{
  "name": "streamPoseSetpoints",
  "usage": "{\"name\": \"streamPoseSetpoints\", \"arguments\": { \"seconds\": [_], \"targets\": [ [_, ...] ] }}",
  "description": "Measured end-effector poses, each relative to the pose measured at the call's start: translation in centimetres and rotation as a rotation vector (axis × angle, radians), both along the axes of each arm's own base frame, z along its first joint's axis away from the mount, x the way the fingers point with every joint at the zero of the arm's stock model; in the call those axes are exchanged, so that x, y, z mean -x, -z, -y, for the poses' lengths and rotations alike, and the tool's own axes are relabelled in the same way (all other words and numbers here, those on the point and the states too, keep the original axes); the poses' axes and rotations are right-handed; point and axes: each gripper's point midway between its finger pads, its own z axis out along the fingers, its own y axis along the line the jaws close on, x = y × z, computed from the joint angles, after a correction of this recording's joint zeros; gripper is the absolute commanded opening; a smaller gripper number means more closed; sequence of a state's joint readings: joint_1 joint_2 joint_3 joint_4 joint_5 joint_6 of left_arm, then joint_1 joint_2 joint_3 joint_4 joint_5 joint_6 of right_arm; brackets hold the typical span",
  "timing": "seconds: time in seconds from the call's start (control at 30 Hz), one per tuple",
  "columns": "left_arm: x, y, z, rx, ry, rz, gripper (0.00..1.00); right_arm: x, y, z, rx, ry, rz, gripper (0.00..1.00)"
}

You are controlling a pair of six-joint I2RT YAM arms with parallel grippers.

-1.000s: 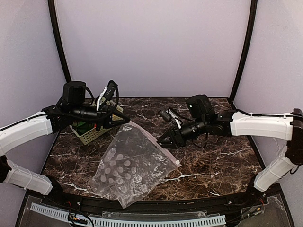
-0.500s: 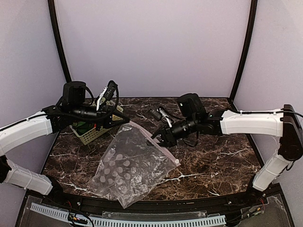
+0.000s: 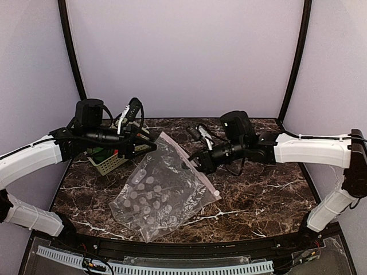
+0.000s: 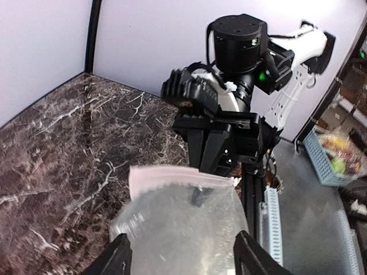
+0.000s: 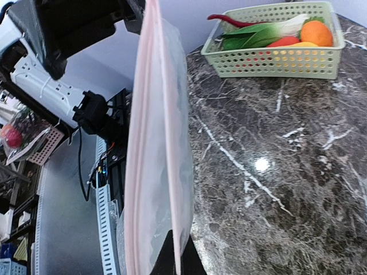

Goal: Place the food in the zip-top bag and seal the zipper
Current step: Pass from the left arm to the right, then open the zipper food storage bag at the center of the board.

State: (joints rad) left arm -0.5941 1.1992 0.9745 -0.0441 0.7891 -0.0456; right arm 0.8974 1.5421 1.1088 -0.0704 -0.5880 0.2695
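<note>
The clear dotted zip-top bag (image 3: 157, 192) lies slanted on the marble, its zipper (image 3: 183, 157) edge raised. My right gripper (image 3: 191, 164) is shut on that zipper strip (image 5: 157, 143), which runs upright from its fingertips (image 5: 179, 255). My left gripper (image 3: 148, 146) is open at the bag's far corner. In the left wrist view its two fingers (image 4: 114, 258) stand wide apart, with the bag (image 4: 183, 217) and its zipper (image 4: 178, 179) just ahead. The food stays in the green basket (image 5: 275, 63): bok choy (image 5: 264, 34), red chili (image 5: 229, 22) and an orange fruit (image 5: 316, 31).
The green lattice basket (image 3: 109, 161) stands at the back left under my left arm. Dark marble table (image 3: 258, 189) stretches to the right of the bag. A black frame rail and a white slotted strip (image 3: 172, 266) line the near edge.
My right gripper has shut on the bag's zipper edge and lifted it a little. My left gripper has gone from shut to open. The bag has shifted slightly toward the back.
</note>
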Motion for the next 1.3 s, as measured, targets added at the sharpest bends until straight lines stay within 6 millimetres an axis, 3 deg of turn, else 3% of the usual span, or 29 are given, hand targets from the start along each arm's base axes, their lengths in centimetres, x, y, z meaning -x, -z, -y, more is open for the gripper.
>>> {"name": "streamPoseSetpoints", "arguments": {
  "seconds": [0.23,0.5,0.63,0.8,0.93,1.07,1.17,1.3],
  "targets": [
    [-0.7,-1.3,-1.2,-0.015,-0.092,0.097,0.73,-4.2,-3.4,5.4,0.021,0.247,0.094,0.00],
    [-2.2,-3.8,-2.1,0.010,-0.213,0.117,0.73,-8.8,-7.0,14.9,0.203,0.618,0.234,0.00],
    [-3.1,-5.1,-2.5,0.038,-0.289,0.080,0.72,-9.7,-10.1,18.8,0.279,0.775,0.323,0.00],
    [-3.9,-4.7,-3.0,0.052,-0.370,-0.022,0.71,-9.5,-11.8,21.8,0.331,0.881,0.383,0.00],
    [-3.8,-2.2,-3.3,0.057,-0.406,-0.134,0.71,-9.4,-10.5,21.7,0.351,0.871,0.352,0.00],
    [-3.2,1.0,-3.3,0.041,-0.432,-0.235,0.70,-9.0,-6.4,19.5,0.327,0.793,0.248,0.00],
    [-2.7,2.4,-3.5,0.039,-0.455,-0.276,0.70,-8.3,-2.5,16.3,0.292,0.692,0.138,0.00],
    [-2.3,2.9,-3.8,0.088,-0.485,-0.298,0.70,-6.7,1.0,11.3,0.262,0.563,0.036,0.00]
  ]
}}
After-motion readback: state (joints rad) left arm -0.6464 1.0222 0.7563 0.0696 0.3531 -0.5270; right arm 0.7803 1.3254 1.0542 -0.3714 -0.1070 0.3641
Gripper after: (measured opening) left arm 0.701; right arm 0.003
